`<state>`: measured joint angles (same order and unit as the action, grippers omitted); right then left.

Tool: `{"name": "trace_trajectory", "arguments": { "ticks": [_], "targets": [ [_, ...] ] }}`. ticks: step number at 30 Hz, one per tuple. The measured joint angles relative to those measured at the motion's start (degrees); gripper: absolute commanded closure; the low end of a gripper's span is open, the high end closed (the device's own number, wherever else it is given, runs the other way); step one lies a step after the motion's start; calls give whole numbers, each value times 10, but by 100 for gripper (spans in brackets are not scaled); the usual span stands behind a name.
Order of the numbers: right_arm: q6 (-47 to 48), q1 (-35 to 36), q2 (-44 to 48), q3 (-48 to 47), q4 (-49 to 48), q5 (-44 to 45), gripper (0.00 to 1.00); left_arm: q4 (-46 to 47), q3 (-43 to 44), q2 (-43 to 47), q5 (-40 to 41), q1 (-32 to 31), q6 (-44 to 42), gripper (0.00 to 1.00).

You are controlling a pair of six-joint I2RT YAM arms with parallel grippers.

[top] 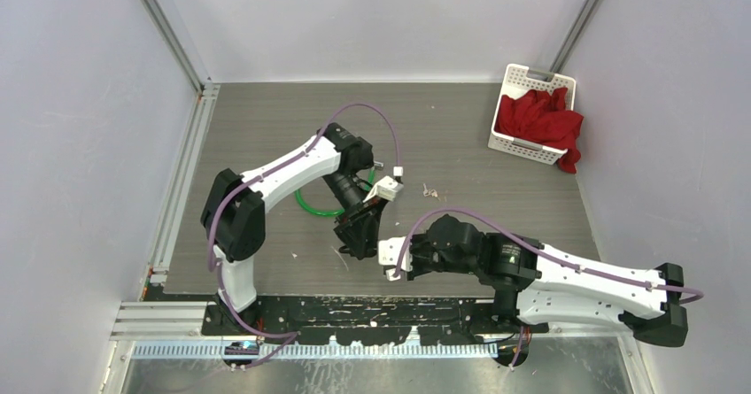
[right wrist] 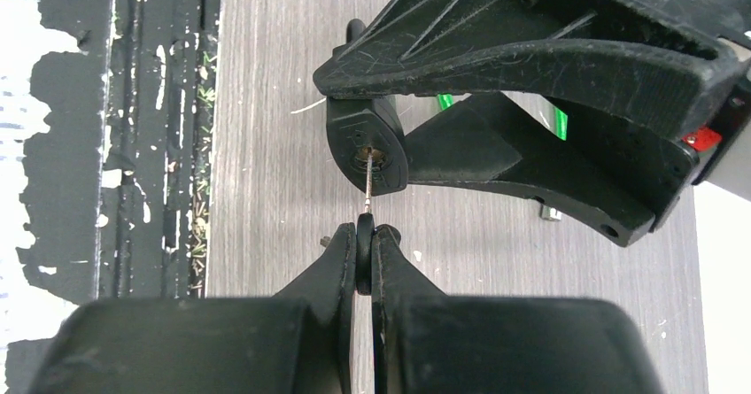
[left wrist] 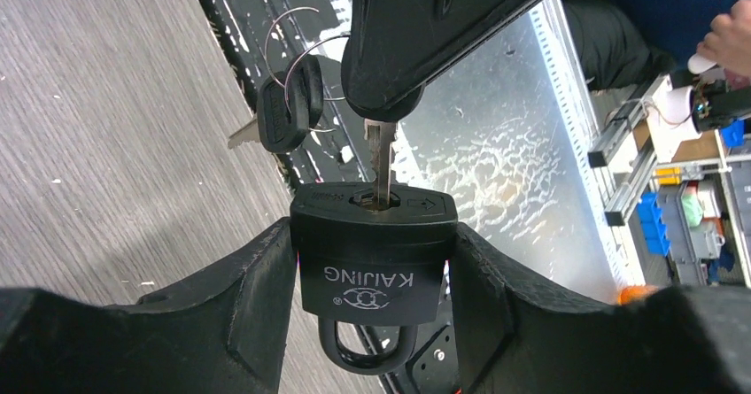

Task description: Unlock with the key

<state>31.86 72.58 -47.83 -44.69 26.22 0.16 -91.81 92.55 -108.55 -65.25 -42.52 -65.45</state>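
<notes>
My left gripper [left wrist: 375,279] is shut on a black padlock [left wrist: 372,257] marked KAIJING, its keyhole face turned toward the right arm and its shackle [left wrist: 367,351] closed. My right gripper [right wrist: 365,251] is shut on the black head of a key [right wrist: 364,254]. The key's metal blade [left wrist: 382,168] is partly inside the keyhole [right wrist: 368,157]. Spare keys [left wrist: 288,106] hang from a wire ring beside it. In the top view the left gripper [top: 359,235] and the right gripper [top: 390,261] meet near the table's front middle.
A green ring [top: 312,206] lies on the table under the left arm. A white basket [top: 530,115] with red cloth stands at the back right. The black base rail [top: 354,310] runs along the near edge.
</notes>
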Motion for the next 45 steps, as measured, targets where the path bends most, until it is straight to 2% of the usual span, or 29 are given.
{"name": "trace_trajectory", "arguments": {
  "ticks": [10,17,21,32,45],
  "targets": [
    [-36,0,-16,-18,18,5,99,0,13,0,25,-8,1,100],
    [-61,-1,-32,-24,19,7,99,38,6,9,60,-9,128,100],
    [-63,-2,-56,-48,36,8,99,39,6,9,75,-8,158,100],
    [-68,-9,-61,-53,37,-14,99,34,6,10,88,-11,155,100],
    [-93,-71,-26,-20,-2,-105,99,27,24,24,105,-17,136,100]
  ]
}}
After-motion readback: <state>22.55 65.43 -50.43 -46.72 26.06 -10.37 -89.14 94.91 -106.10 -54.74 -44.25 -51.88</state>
